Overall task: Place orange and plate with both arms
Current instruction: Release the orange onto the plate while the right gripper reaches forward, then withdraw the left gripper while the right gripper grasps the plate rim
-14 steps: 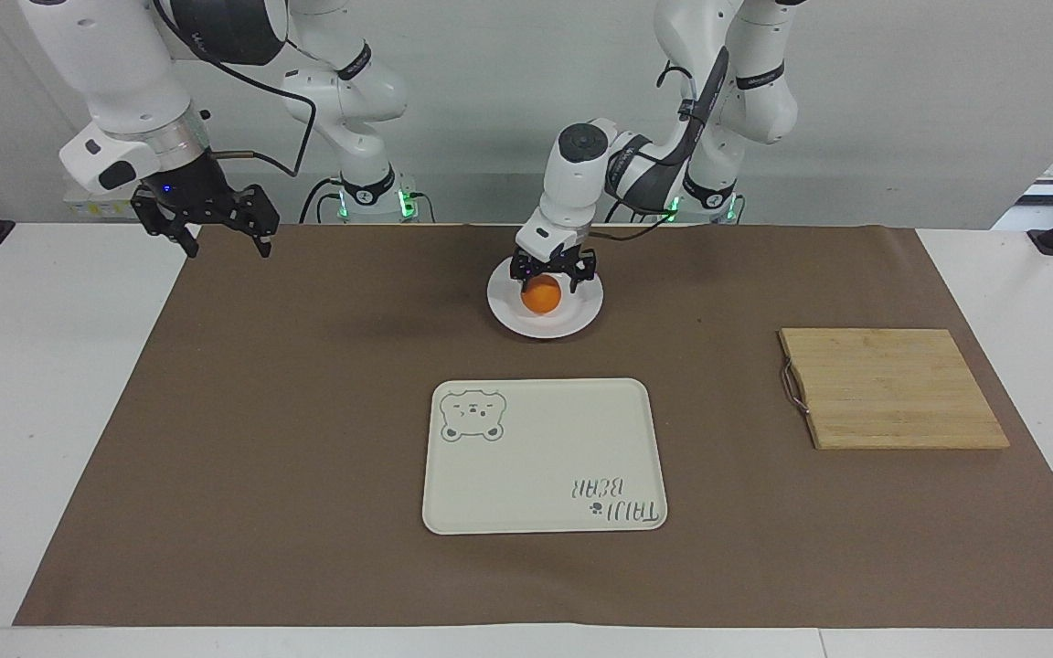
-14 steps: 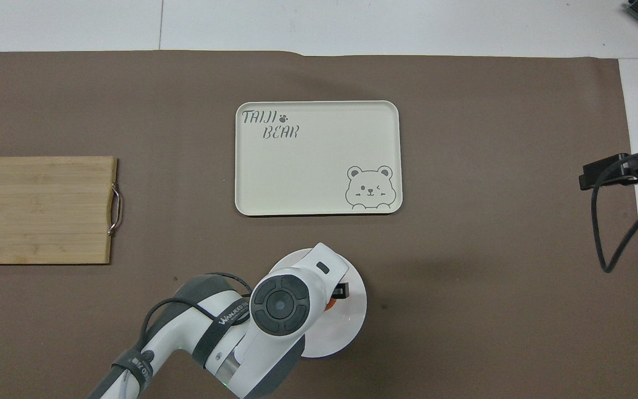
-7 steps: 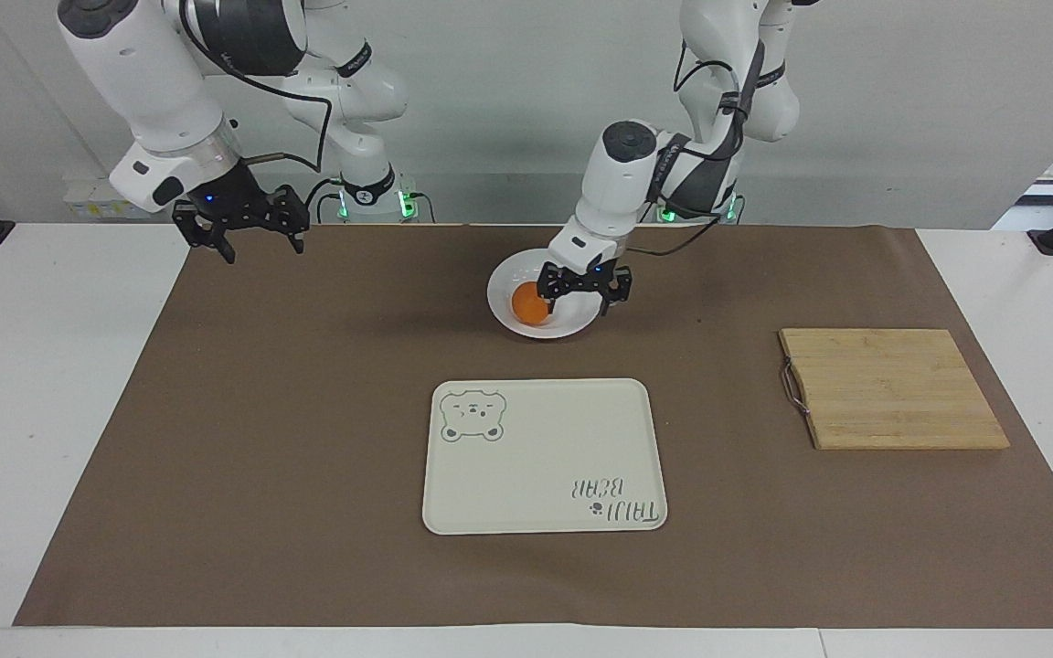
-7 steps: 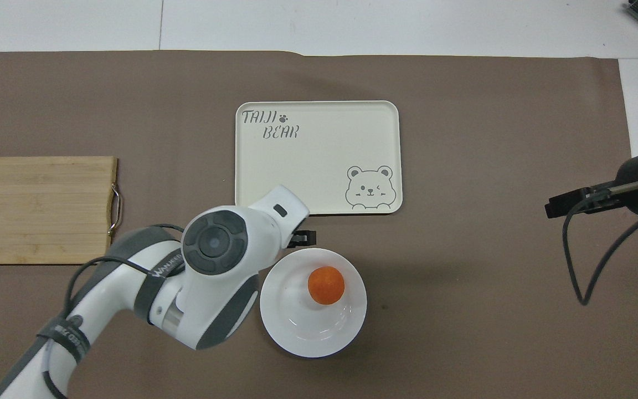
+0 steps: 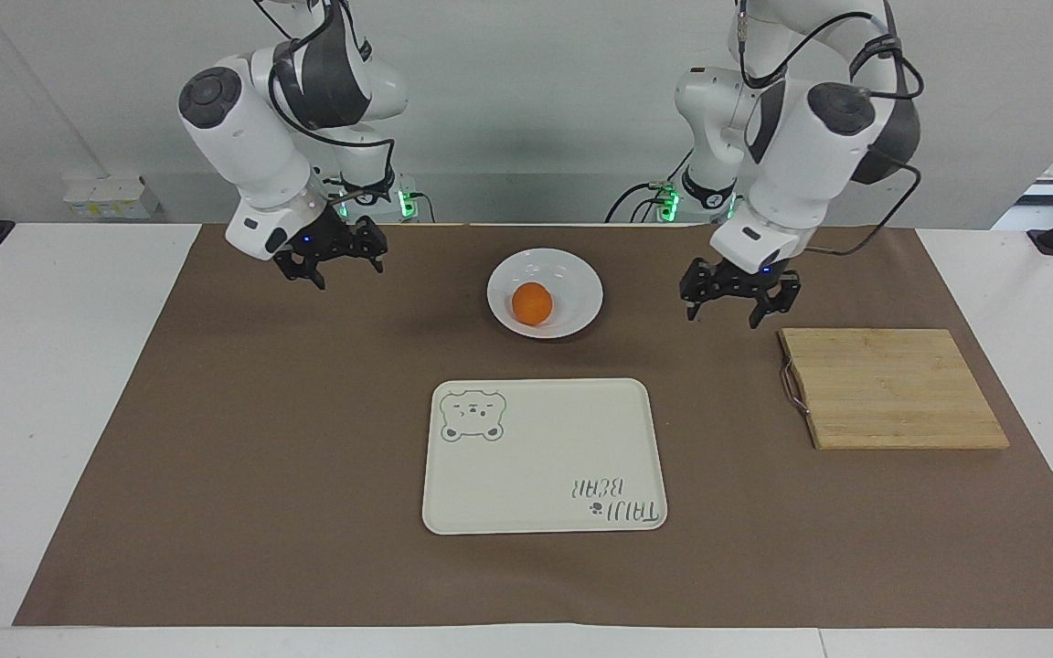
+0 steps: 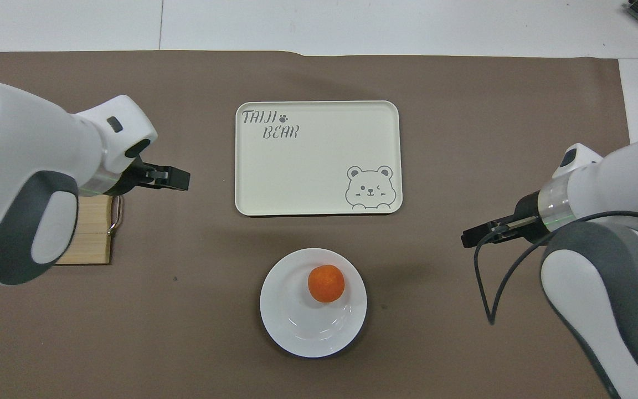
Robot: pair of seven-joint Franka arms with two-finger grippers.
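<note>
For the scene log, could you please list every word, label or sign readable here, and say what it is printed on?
"TAIJI BEAR", with a paw print after "TAIJI": on the cream tray, in the corner diagonally across from its winking bear drawing.
Nothing readable shows on the plate, the cutting board or either arm.

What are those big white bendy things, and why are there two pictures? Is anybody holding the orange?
Those are two robot arms. Each ends in a black gripper, like a two-finger hand. One picture looks at the robots from across the table; the other looks down from above them. On the brown mat sit a white plate with the orange on it, a bear tray and a wooden board. Nobody holds the orange. The left gripper hangs open between plate and board; the right gripper hangs open too, over the mat.
</note>
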